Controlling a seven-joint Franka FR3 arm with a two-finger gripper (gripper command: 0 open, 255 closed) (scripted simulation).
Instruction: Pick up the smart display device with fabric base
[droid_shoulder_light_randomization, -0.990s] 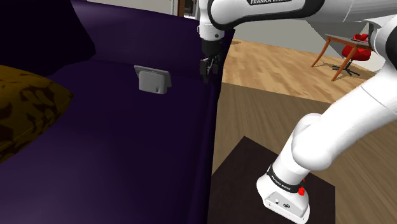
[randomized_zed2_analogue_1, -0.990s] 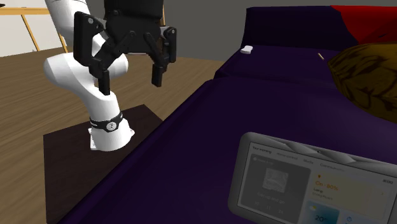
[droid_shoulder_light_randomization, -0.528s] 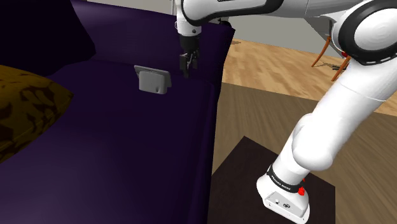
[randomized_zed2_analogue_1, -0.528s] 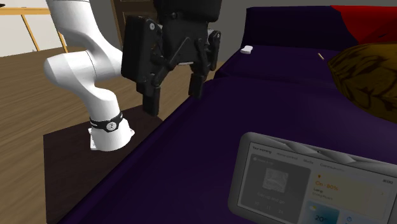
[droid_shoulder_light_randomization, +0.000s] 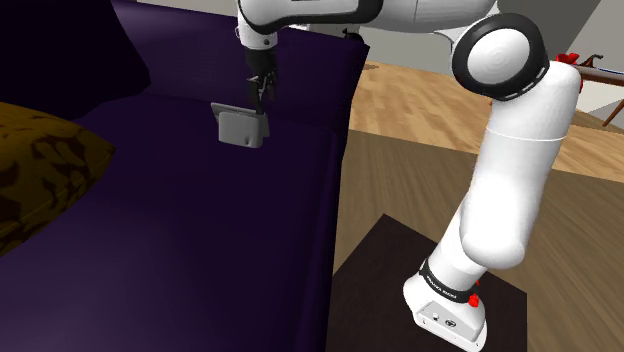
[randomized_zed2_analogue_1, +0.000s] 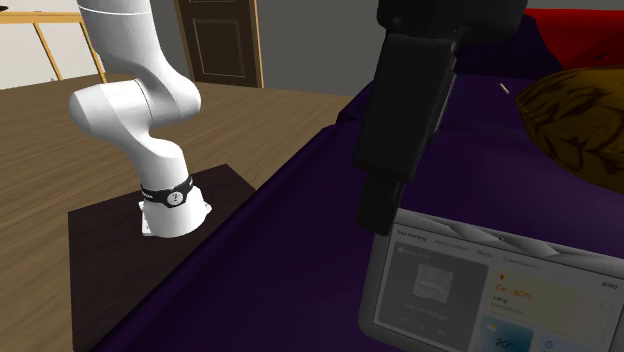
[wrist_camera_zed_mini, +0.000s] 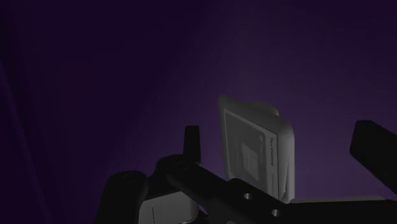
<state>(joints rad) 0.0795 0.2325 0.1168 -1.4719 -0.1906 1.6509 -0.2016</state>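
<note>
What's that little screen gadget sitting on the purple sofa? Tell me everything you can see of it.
The smart display is a small grey screen with rounded corners, showing tiles and temperature figures. Its back is plain light grey with a chunky base. It stands upright on the dark purple sofa seat, which alone touches it. The open black gripper hangs just above, not touching.

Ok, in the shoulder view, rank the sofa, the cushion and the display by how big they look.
1. Sofa, by far.
2. Cushion, though the picture's edge cuts it off.
3. Display, smallest, but farther from the camera.
</note>
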